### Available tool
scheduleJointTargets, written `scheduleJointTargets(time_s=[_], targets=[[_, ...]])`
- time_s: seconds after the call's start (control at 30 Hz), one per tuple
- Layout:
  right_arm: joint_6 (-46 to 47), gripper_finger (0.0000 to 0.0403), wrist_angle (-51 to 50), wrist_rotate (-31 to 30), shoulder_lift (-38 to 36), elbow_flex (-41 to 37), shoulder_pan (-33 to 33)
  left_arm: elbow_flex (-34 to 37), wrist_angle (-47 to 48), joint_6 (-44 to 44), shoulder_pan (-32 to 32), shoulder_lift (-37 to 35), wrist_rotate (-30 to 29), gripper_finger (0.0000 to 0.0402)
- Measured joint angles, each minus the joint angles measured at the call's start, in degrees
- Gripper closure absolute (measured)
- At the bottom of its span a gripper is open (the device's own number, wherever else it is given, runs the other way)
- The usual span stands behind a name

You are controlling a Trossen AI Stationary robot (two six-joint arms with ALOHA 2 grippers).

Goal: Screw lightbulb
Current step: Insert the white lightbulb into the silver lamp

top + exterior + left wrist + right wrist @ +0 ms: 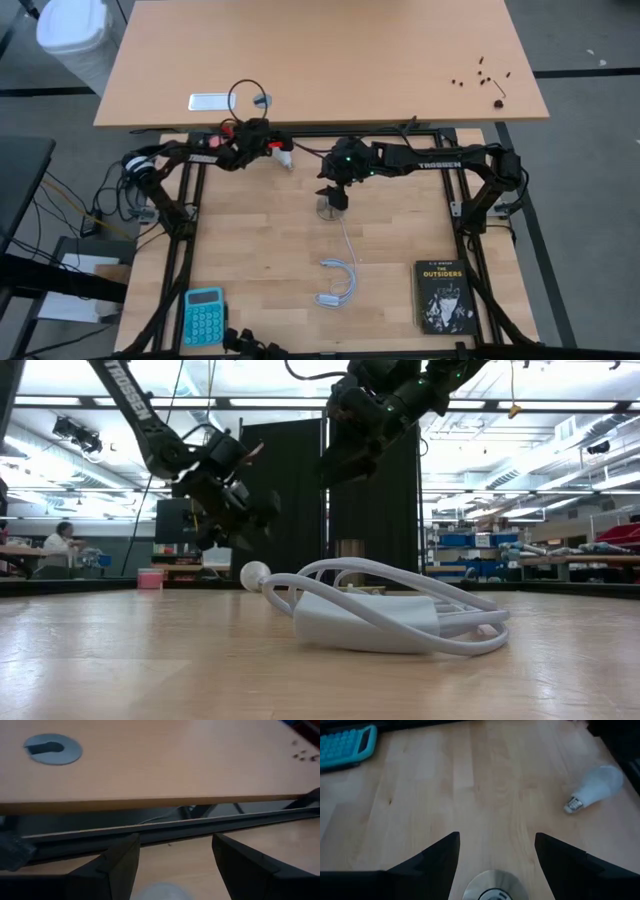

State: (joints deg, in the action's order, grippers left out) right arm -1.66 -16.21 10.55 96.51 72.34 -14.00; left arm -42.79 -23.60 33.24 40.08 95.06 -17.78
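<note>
The white lightbulb (596, 785) lies on its side on the wooden table near the far edge, its grey screw base (572, 806) on the boards. My left gripper (281, 152) hovers open just above it; the bulb (162, 892) shows as a pale blur low between the fingers. My right gripper (333, 197) stands open above the round metallic socket disc (490, 891), which rests flat on the table to the right of the bulb (287, 159). In the low view both grippers hang clear of the table, the left one (240, 520) over the bulb (254, 573).
The socket's white cord (341, 268) runs toward the near edge and ends in a coil and plug (380, 618). A teal calculator (204, 315) lies near left, a black book (443, 296) near right. A tan desk (330, 60) stands beyond the black frame rail (200, 822).
</note>
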Motion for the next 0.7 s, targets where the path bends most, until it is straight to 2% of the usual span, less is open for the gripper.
scheduleJointTargets(time_s=[0.17, 0.37, 0.53, 0.7], targets=[[-0.43, 0.0133, -0.88, 0.01, 0.0, -0.02, 0.59, -0.74, 4.16, 1.9, 1.17, 3.09, 0.48, 0.0147], [-1.52, 0.0133, -1.08, 0.0, 0.0, -0.02, 0.63, -0.69, 7.34, 0.36, 0.85, 4.59, 8.64, 0.0147], [-2.15, 0.0133, -2.64, 0.02, 0.0, -0.02, 0.48, -0.68, 9.3, -0.13, -1.5, 4.56, 12.58, 0.0147], [-5.98, 0.0133, -3.91, 0.01, 0.0, -0.02, 0.48, -0.67, 9.24, -2.08, -5.25, 4.42, 11.7, 0.0147]])
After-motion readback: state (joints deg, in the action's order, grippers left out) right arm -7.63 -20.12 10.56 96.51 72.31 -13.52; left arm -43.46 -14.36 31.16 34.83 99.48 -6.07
